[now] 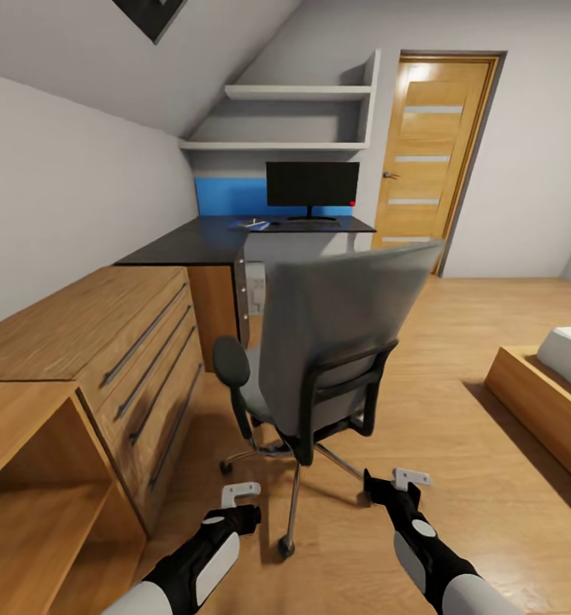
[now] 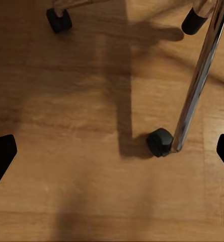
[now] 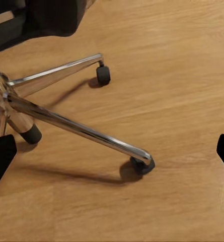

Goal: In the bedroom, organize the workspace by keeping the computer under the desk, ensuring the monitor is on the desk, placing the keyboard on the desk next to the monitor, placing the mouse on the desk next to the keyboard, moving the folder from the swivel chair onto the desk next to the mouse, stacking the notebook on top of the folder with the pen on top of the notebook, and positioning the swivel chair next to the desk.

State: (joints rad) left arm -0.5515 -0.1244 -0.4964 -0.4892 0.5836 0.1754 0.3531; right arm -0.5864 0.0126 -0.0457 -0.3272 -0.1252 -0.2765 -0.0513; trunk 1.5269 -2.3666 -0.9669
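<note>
Attic bedroom, robot standing behind the swivel chair (image 1: 337, 342), which fills the centre of the head view with its grey backrest toward the camera. At 12 o'clock beyond it stands the black table (image 1: 226, 239) with a blue back panel; the monitor (image 1: 312, 186) is upright on it, and a small blue flat item, probably the folder (image 1: 253, 225), lies at its 9 o'clock. A pale tower, likely the computer (image 1: 253, 286), shows under the table edge. A wooden drawer unit (image 1: 106, 342) runs along 9 o'clock; a bed (image 1: 550, 384) sits at 3 o'clock.

Left claw (image 1: 240, 495) at 7 o'clock and right claw (image 1: 405, 480) at 5 o'clock both hang low over the floor with fingers spread apart, empty. The wrist views look down on the chrome legs and a castor (image 2: 159, 142).

Step in hand, by judgement: positioning the chair. Raise both claws to the backrest, press evenly either side, and roll it straight toward 12 o'clock, avoiding the drawer unit.
</note>
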